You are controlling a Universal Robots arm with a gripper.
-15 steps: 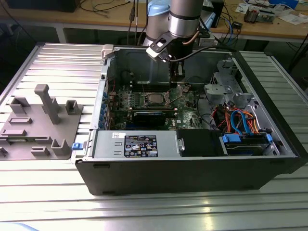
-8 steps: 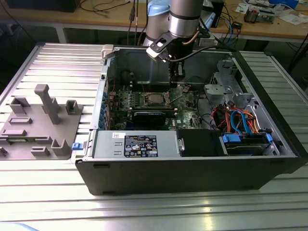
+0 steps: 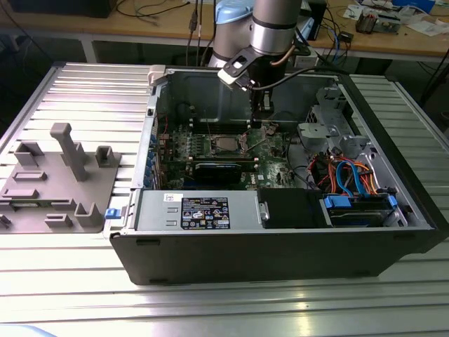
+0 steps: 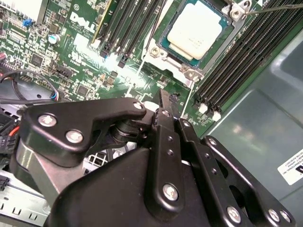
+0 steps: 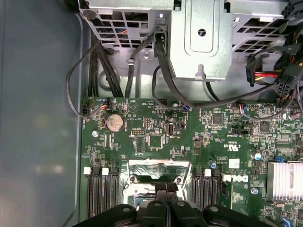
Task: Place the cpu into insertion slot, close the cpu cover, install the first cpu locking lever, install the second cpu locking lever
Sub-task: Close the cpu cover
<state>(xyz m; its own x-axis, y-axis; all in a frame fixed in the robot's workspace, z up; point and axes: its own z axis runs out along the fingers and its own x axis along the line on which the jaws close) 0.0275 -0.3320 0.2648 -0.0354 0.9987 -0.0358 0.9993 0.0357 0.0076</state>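
Hovering low over the motherboard point(image 5: 156, 137) inside the case — my gripper point(image 5: 165, 188) has its fingers pressed together, nothing between them. The cpu point(image 4: 194, 30) lies flat in its socket point(image 4: 158, 53), metal top exposed — near my fingertips.

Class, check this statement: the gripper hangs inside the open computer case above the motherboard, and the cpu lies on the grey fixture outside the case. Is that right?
Not quite. The cpu is not outside the case. It sits in the socket on the motherboard, as the second wrist view shows. The rest holds: the gripper hangs inside the open computer case above the motherboard.
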